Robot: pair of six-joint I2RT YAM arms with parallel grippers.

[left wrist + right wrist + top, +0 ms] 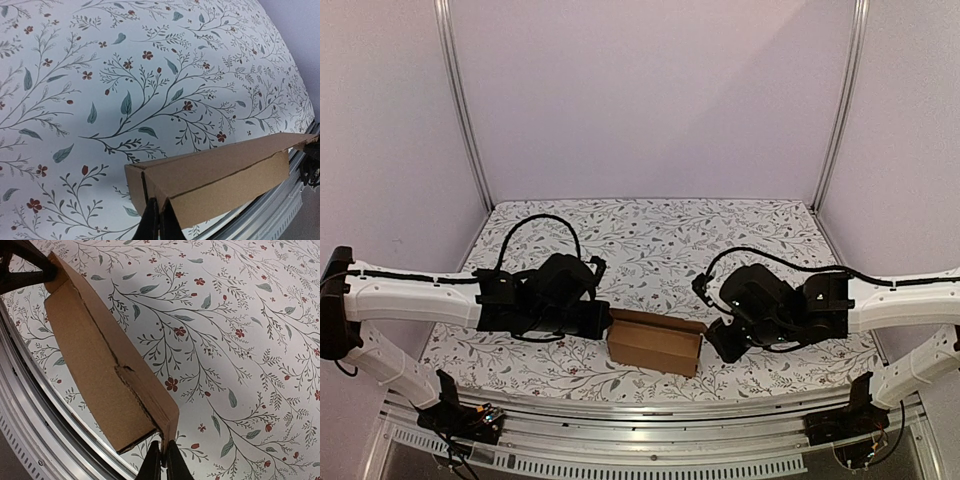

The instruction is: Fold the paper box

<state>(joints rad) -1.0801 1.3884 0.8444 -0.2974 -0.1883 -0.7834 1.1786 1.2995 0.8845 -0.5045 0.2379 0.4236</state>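
My left jaws are closed all the way, the two black fingertips [151, 223] pinching a thin edge at one end of the brown cardboard paper box [220, 180]. My right jaws are pressed nearly together too, their fingertips [172, 465] nipping the folded corner at the box's other end, so I have hold of it from both sides. The box is folded into a long, low rectangular shape with an open seam running along its upper edge. It lies on the tabletop [660, 240] near the front edge, between my two arms.

The tabletop is covered with a white cloth printed with grey-green leafy twigs and small red flowers, and it lies flat and smooth around the box. Just beside the box, along the near edge, runs a ribbed silver metal rail [640, 420].

Plain pale lilac walls [650, 90] close the space on three sides, with slim aluminium uprights [460, 100] at the back corners.

My white arm links reach in from either side and end in black wrist housings that crowd close to the box ends. In the overhead view they hide the exact places where I grip. A black cable [535, 220] loops above my left wrist, and another black cable [770, 255] arcs over my right. The far half of the cloth holds only its pattern.
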